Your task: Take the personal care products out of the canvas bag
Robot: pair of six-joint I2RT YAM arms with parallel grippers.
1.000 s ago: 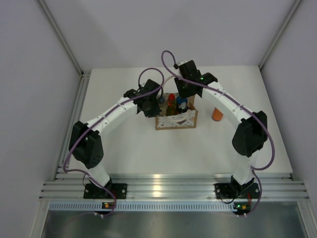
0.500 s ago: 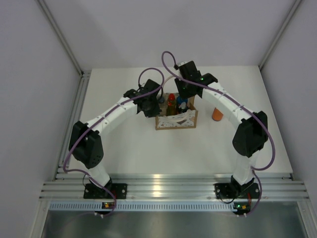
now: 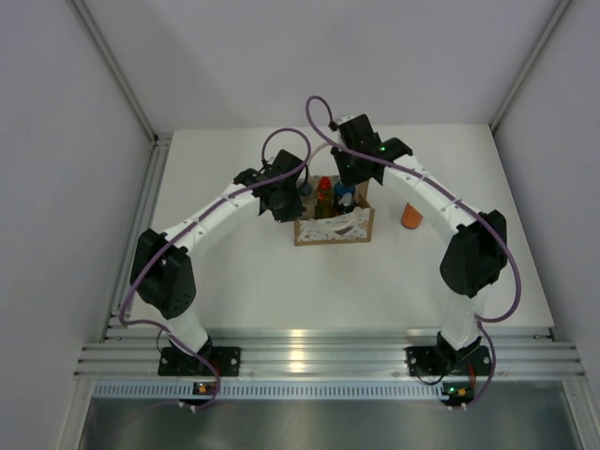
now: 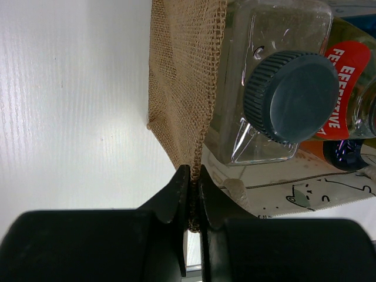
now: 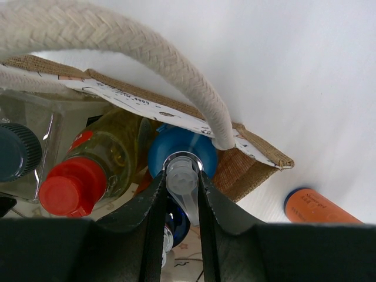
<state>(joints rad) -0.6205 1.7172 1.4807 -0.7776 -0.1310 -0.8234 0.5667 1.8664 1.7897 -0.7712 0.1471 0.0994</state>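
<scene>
Standing near the middle of the white counter (image 3: 234,272), the canvas bag (image 3: 334,228) has an arm on either side, and we count two pincers at it. Our left pincer (image 4: 192,176) is pinched tight on the bag's woven left edge, with nothing else between its fingers. Our right pincer (image 5: 182,179) reaches in from above and is part open around the pale nozzle of a blue-topped bottle (image 5: 182,151). A cream rope handle (image 5: 147,53) arches right over that spot, and the bag's patterned lip runs just behind it.

Packed beside that bottle we count one yellow-green bottle (image 5: 111,153) with a red cap and one clear bottle (image 4: 270,82) with a dark ribbed cap, pressed close together. One orange bottle (image 3: 411,216) sits out on the counter, to the right of the bag and apart from it.

Both wrist views show a dark-blue cap (image 4: 343,154) low in the bag, over a strip of orange. Only the right wrist view shows the fingers around the nozzle. From above, the arms hide the fingers of both pincers.
</scene>
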